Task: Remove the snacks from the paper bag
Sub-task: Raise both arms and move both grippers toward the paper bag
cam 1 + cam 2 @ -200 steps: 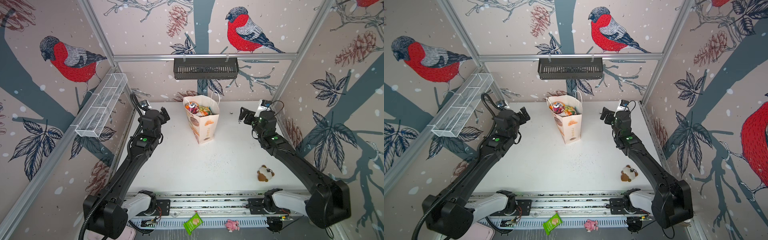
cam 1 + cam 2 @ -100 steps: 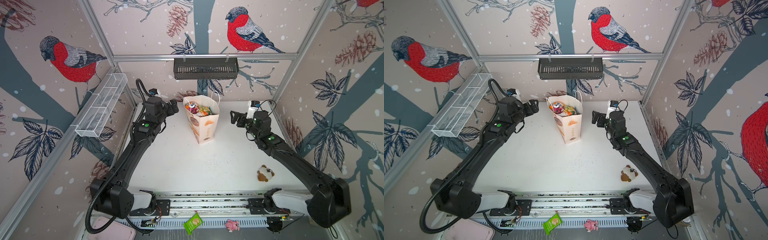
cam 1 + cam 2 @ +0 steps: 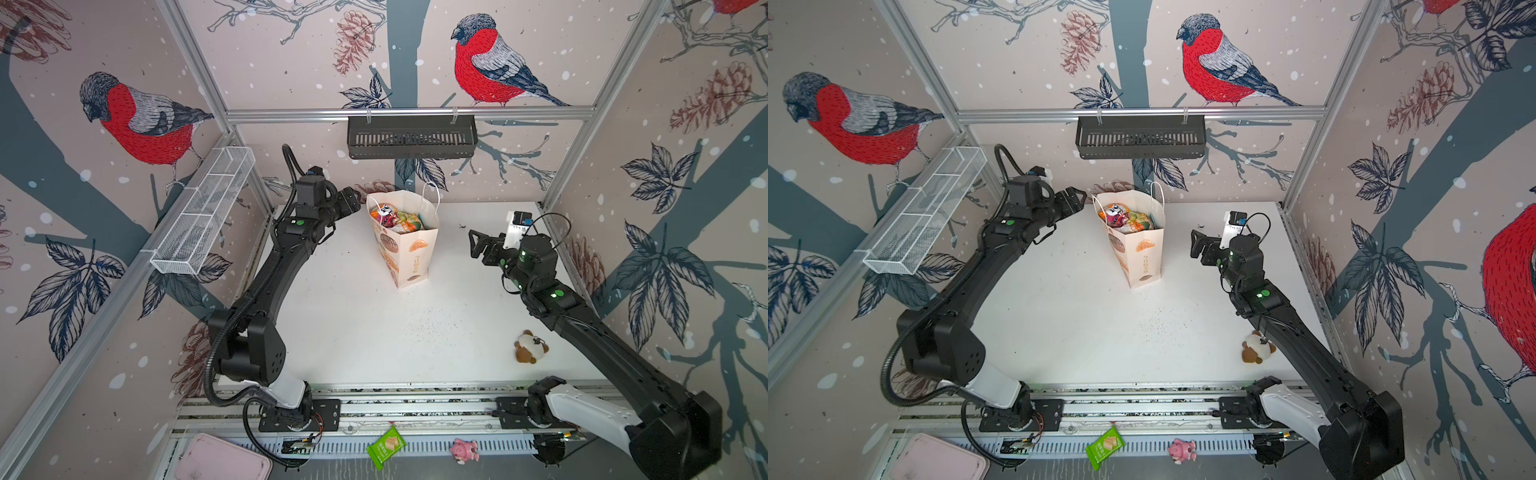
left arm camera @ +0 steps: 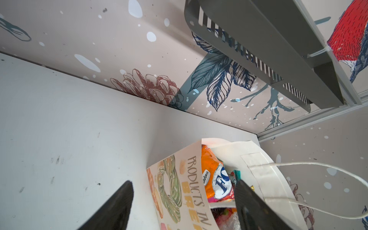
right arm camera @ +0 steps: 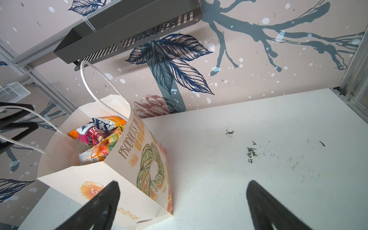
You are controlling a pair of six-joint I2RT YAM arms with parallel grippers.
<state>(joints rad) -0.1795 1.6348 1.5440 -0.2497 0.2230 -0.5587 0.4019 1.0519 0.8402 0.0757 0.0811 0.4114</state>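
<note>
The paper bag (image 3: 409, 253) (image 3: 1142, 257) stands upright at the back middle of the table, its mouth open. Snacks (image 3: 395, 218) (image 3: 1127, 218) fill it: orange, pink and green foil packets. My left gripper (image 3: 355, 200) (image 3: 1077, 198) is at the bag's left rim. In the left wrist view it (image 4: 182, 182) is open and straddles the bag's printed wall (image 4: 191, 185), one finger outside and one over the orange packet (image 4: 211, 173). My right gripper (image 3: 473, 245) (image 3: 1196, 247) hangs open to the right of the bag, clear of it. In the right wrist view it (image 5: 183, 182) holds nothing; the bag (image 5: 127, 159) and snacks (image 5: 99, 135) lie ahead.
A brown-and-white plush toy (image 3: 530, 347) (image 3: 1256, 349) lies beside the right arm. Below the table's front rail lie a green wafer packet (image 3: 386, 446), a pink pig toy (image 3: 465, 450) and a pink tray (image 3: 220, 459). A black shelf (image 3: 411, 137) hangs on the back wall, a wire basket (image 3: 203, 216) on the left.
My left gripper has swung right to the bag's rim and its jaws have narrowed a little. My right gripper has moved left toward the bag, still wide open.
</note>
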